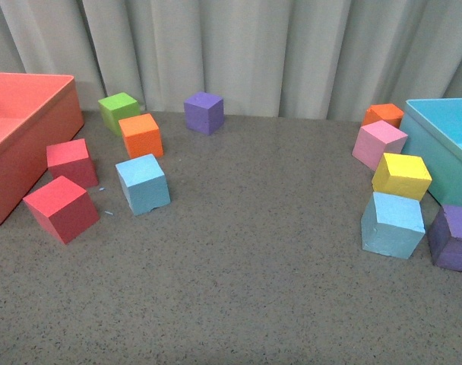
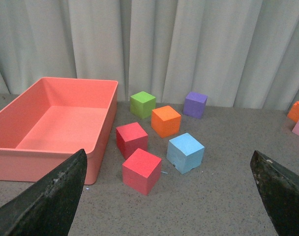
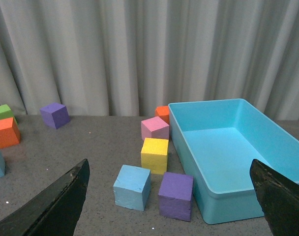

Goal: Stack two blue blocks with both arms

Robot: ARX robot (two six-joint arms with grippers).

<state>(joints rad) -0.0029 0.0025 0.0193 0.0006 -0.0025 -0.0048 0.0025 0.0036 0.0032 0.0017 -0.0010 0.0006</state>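
Left gripper [image 2: 168, 152]: spread.
Right gripper [image 3: 169, 162]: spread.
Left blue block [image 1: 143, 183]: 9 o'clock, free.
Right blue block [image 1: 393, 224]: 3 o'clock, crowded by purple block [image 1: 455, 237]; finger snag likely.

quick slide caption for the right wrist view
Open right gripper faces a light blue block beside a purple cube, yellow block and pink block behind, turquoise bin alongside

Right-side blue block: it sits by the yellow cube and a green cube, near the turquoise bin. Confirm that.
One error: beside the blue block is a purple cube, not a green one. The yellow cube and turquoise bin are as stated; the right wrist view shows it.
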